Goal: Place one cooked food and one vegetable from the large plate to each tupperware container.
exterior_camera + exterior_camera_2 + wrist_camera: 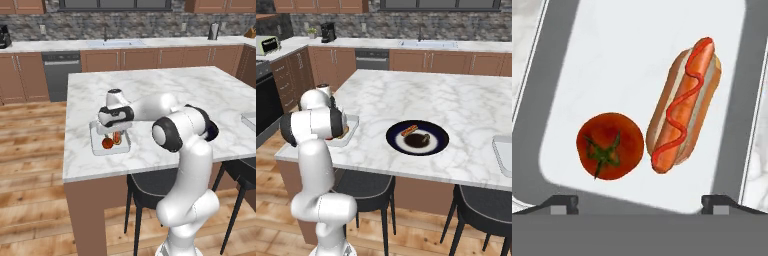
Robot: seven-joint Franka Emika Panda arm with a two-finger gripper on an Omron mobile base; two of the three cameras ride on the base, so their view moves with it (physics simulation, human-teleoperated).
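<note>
The end effector [640, 202] hangs over the near-left corner of the white marble-topped desk [165, 95], its two dark finger tips spread wide at either side of the hand view with nothing between them. Directly beneath it sits one shallow rectangular pale grey-white tupperware container [637, 60] with rounded corners, and inside it lie two foods: one round red tomato [610, 145] with a green stem, and one hot dog [684, 107] in a tan bun with a wavy line of ketchup. The two lie side by side, just about touching. Well off to the end effector's right, the wide round plate with a dark navy rim and white inner ring [417, 137] rests on the desk, carrying one more hot dog [409, 131] and one dark item too small to identify. Farther right again, a second pale tupperware container [503, 154] sits at the desk's edge
</note>
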